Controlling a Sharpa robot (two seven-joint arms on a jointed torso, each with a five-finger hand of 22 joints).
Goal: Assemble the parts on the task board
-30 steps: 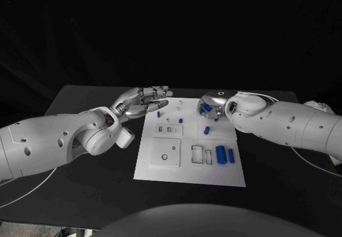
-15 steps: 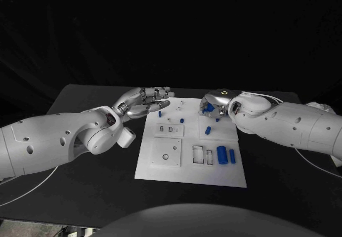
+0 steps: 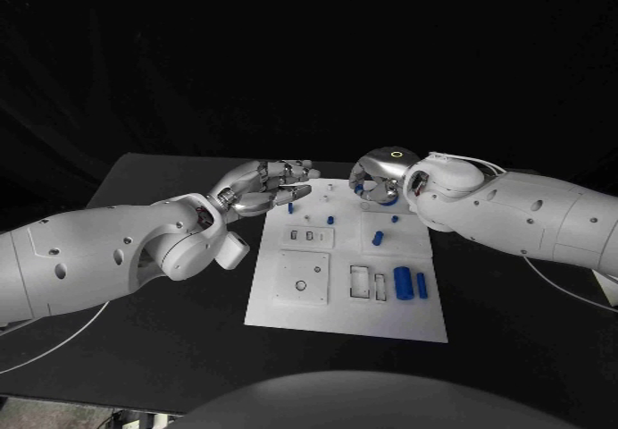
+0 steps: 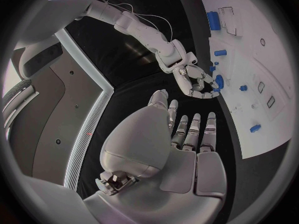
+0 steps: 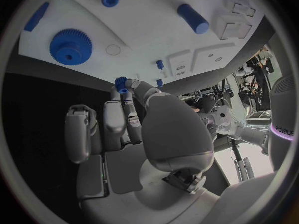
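Note:
The white task board (image 3: pixel 343 316) lies mid-table. My right hand (image 3: pixel 375 182) hovers over its far right corner and pinches a small blue toothed part (image 5: pixel 120 80) between thumb and a finger; the same part (image 4: pixel 218 82) shows in the left wrist view. A larger blue gear (image 5: pixel 70 46) lies flat on the board (image 5: pixel 143 32) beneath that hand. My left hand (image 3: pixel 264 186) hovers at the board's far left corner, fingers (image 4: pixel 194 132) apart and holding nothing. Small blue pegs (image 3: pixel 290 207) (image 3: pixel 329 218), a short cylinder (image 3: pixel 376 237), a thick cylinder (image 3: pixel 401 281) and a thin bar (image 3: pixel 420 284) rest on the board.
Raised white blocks with slots and holes (image 3: pixel 306 235) (image 3: pixel 299 277) (image 3: pixel 364 280) sit on the board. The black table (image 3: pixel 154 357) extends on both sides and in front. A thin cable (image 3: pixel 567 299) trails over the table at the right.
My right hand has lifted and drawn back towards the board's far edge with the small blue part in it. The left hand has hardly moved.

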